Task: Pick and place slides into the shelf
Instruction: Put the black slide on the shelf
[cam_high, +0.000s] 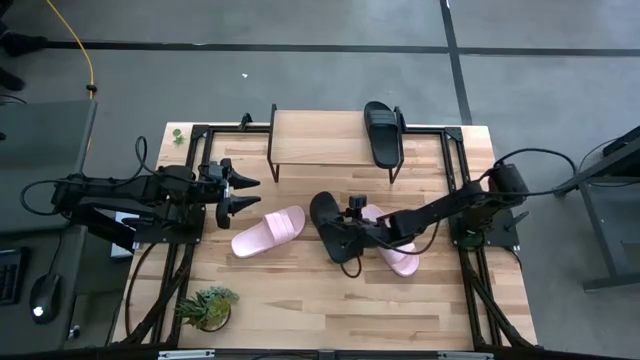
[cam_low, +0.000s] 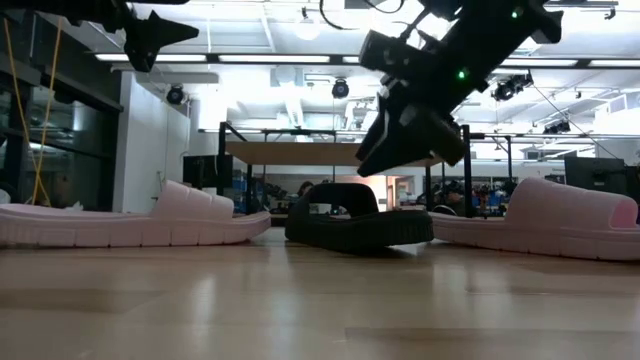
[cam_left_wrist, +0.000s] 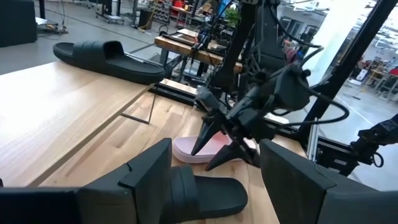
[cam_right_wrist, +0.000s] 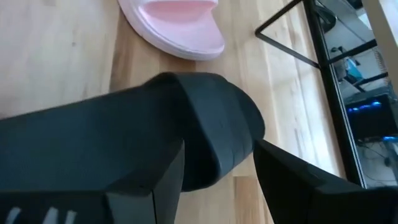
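Note:
One black slide (cam_high: 383, 132) lies on the right part of the shelf (cam_high: 320, 140). The other black slide (cam_high: 326, 222) lies sole-down on the table in front of the shelf, between two pink slides (cam_high: 268, 232) (cam_high: 400, 255). My right gripper (cam_high: 346, 240) hangs open just over this black slide (cam_low: 350, 215). In the right wrist view its fingers stand on either side of the slide's rounded end (cam_right_wrist: 217, 134), and no touch shows. My left gripper (cam_high: 250, 195) waits open above the table's left side, pointing right.
The right arm reaches over the right pink slide (cam_low: 560, 215). A potted plant (cam_high: 205, 305) stands at the near left corner and a small one (cam_high: 177, 133) at the far left. Black frame rails (cam_high: 455, 190) run along both sides. The shelf top's left part (cam_high: 300, 140) is bare.

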